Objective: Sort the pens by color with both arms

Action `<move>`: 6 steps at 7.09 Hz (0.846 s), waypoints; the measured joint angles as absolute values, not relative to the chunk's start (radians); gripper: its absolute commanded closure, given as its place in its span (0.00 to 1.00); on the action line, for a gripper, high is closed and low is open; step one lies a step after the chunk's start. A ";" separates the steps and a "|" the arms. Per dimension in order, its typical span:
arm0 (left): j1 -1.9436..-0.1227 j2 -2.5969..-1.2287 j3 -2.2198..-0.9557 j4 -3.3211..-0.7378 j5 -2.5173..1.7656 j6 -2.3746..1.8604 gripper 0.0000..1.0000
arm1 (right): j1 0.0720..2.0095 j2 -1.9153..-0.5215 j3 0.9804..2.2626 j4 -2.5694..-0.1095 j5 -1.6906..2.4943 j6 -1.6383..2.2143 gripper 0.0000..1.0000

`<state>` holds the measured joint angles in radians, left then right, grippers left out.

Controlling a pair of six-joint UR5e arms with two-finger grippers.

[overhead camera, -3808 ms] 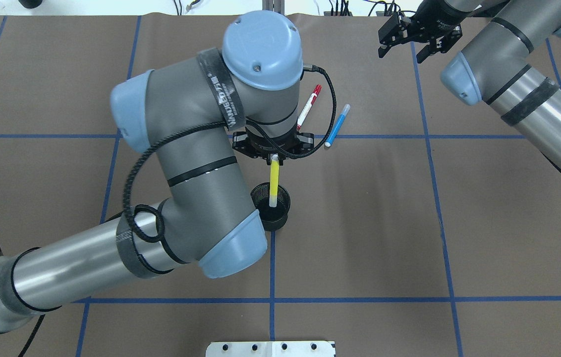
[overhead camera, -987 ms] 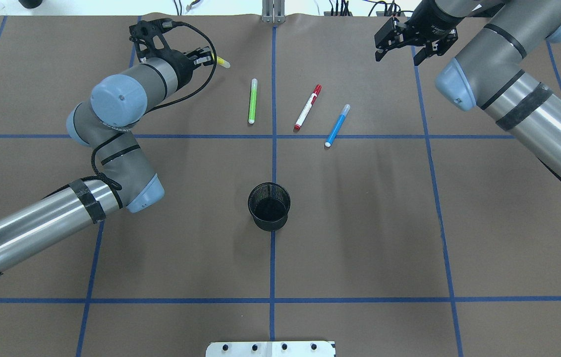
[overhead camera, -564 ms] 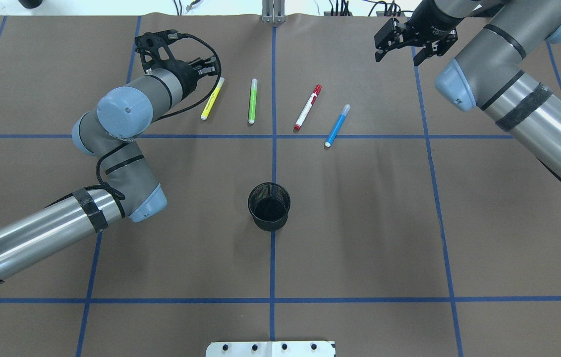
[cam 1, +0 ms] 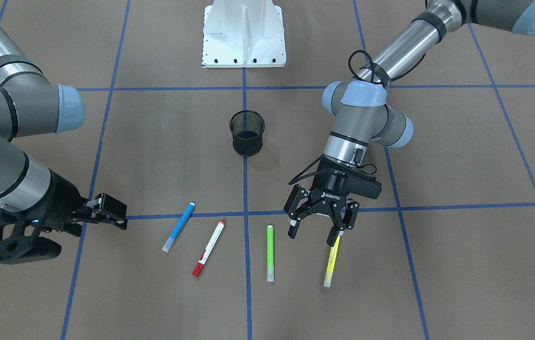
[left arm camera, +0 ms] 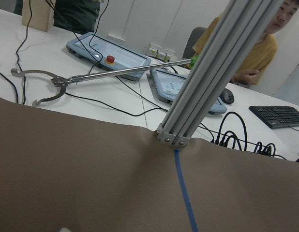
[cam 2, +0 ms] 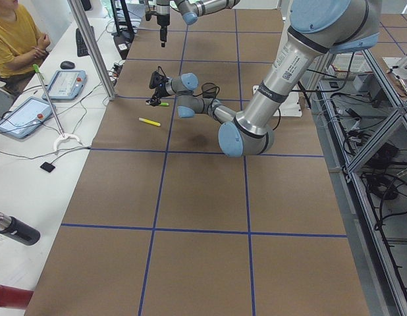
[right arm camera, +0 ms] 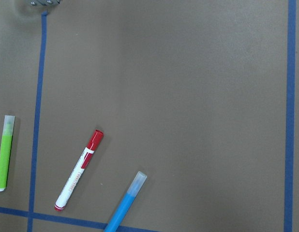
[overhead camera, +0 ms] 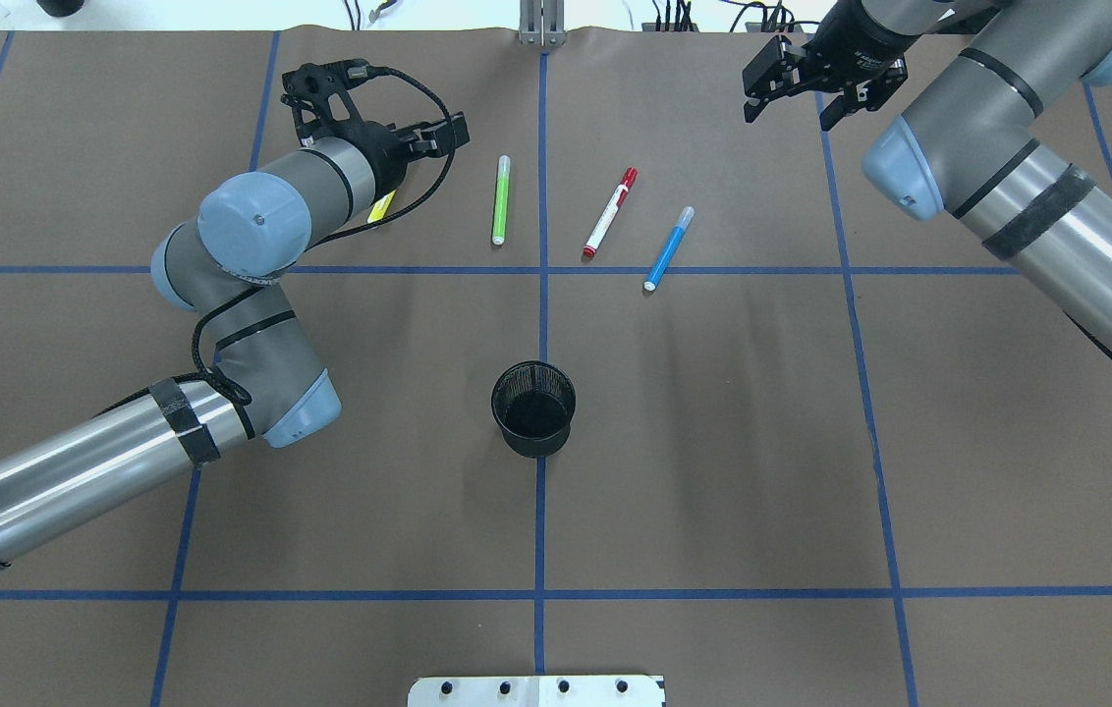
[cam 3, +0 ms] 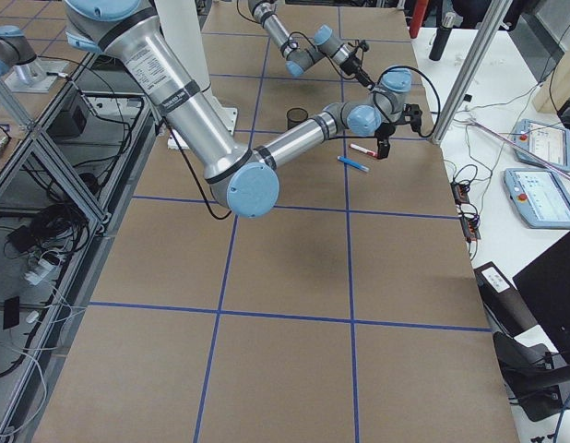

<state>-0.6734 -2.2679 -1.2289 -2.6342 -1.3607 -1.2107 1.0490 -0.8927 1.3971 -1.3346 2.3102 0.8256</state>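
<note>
Four pens lie in a row on the brown table. The yellow pen (cam 1: 330, 260) is partly hidden under my left arm in the overhead view (overhead camera: 381, 208). Beside it lie the green pen (overhead camera: 500, 199), the white pen with red ends (overhead camera: 610, 212) and the blue pen (overhead camera: 668, 247). My left gripper (cam 1: 312, 235) is open and empty, well above the table near the yellow pen. My right gripper (overhead camera: 790, 110) is open and empty at the far right, apart from the blue pen. The right wrist view shows the green pen (right arm camera: 4, 152), the red-ended pen (right arm camera: 79, 169) and the blue pen (right arm camera: 125, 203).
A black mesh cup (overhead camera: 534, 407) stands at the table's middle, nearer the robot than the pens. The white base plate (cam 1: 244, 33) is at the robot's edge. An aluminium post (left arm camera: 207, 72), tablets and an operator (cam 2: 16, 33) are beyond the far edge.
My left gripper lifted the yellow pen from the cup, carried it to the far left, laid it beside the green pen and opened. It has since shifted slightly right. The right arm has not moved.
</note>
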 measured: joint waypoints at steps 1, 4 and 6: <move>-0.676 -2.262 -1.281 -2.532 -1.436 -1.207 0.01 | 1.050 -0.893 1.400 -1.335 2.310 0.826 0.01; -0.699 -2.211 -1.561 -2.030 -1.609 -1.049 0.02 | 1.053 -0.934 1.457 -1.335 2.284 0.828 0.01; -0.775 -2.192 -1.683 -1.726 -1.724 -0.826 0.02 | 1.068 -1.017 1.532 -1.336 2.269 0.824 0.01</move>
<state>-0.7753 -2.1924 -1.6834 -1.7264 -1.7242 -0.8259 1.0675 -1.0166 1.5319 -1.3363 2.2689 0.8241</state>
